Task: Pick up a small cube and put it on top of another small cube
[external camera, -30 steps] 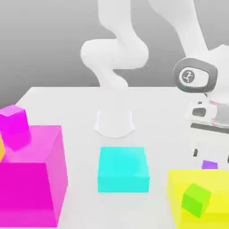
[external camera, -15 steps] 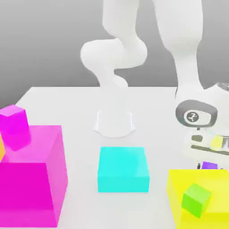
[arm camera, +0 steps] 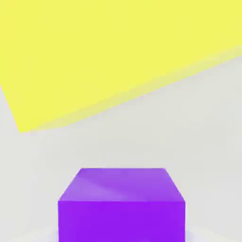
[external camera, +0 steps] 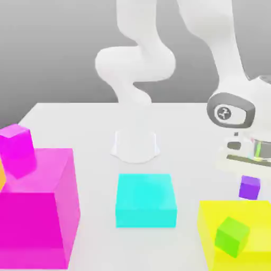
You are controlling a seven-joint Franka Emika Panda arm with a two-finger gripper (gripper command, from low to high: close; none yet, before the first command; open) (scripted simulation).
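- At the exterior view's left edge, a sliver of an orange thing (external camera: 1, 177) shows beside the large magenta block; too little of it is in view to tell its shape.
- The large magenta block (external camera: 32, 222) stands on the pale bench (external camera: 95, 211), with a small magenta cube (external camera: 17, 143) on its top.
- Behind and between the blocks rises the white robot arm (external camera: 135, 63), its base on the bench; it bends over towards the exterior view's right.
- In front of the base lies the cyan block (external camera: 145, 201), low and flat-topped, well apart from the magenta and yellow blocks.
- Towards the exterior view's right, the gripper (external camera: 250, 190) points down, closed on the small violet cube (external camera: 250, 187), its opening only as wide as the cube. The cube is held upright beneath the hand, behind the yellow block; the hand view has its top and one side close to the camera.
- Nearest, at the exterior view's right, is the yellow block (external camera: 211, 214), with the small lime-green cube (external camera: 232, 236) in front of part of it in this view; whether they touch, I cannot tell.
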